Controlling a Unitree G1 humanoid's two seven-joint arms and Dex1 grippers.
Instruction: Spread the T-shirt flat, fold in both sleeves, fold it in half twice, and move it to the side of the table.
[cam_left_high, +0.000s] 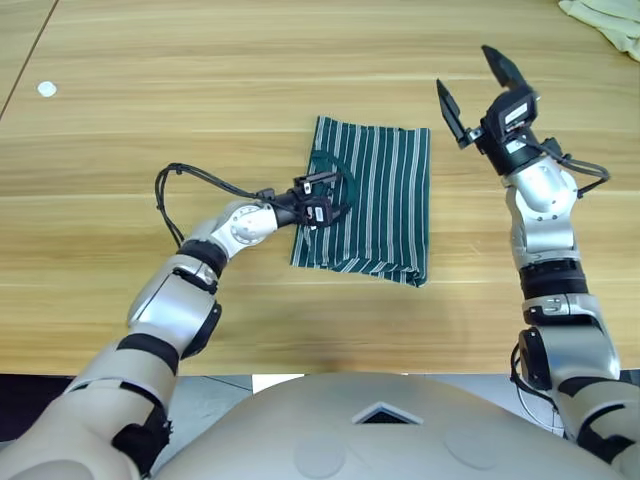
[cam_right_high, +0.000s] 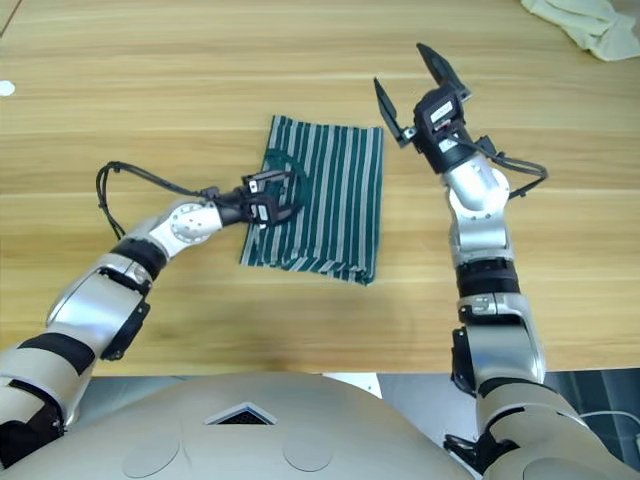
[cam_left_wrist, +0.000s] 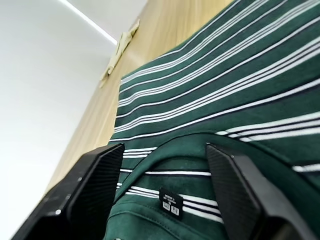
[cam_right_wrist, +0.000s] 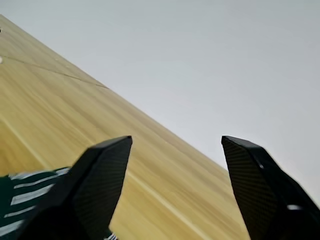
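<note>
T-shirt (cam_left_high: 385, 200), green with white stripes, lies on the wooden table (cam_left_high: 200, 90) as a compact rectangle. No sleeve sticks out from it. Spreading and sleeve folding therefore look done, and at least one halving seems to be in place. Whether the second halving is complete cannot be told from the layers that show. The bundle sits near the table's middle, so carrying it to the side is probably what remains.

The left gripper (cam_left_high: 322, 198) is low at the shirt's collar edge. Its jaws are spread, the collar band lies in the gap between them, and nothing is pinched yet. The right gripper (cam_left_high: 463, 68) is held up off the table with its jaws wide apart and nothing between them. The shirt's nearest corner lies just beside and below them.

Well beyond the right jaws, at the table's far corner, lies a pale cloth (cam_left_high: 605, 22). Far out past the left jaws is a small white dot (cam_left_high: 47, 89).

By count there are one T-shirt, two grippers, one pale cloth and one dot.
</note>
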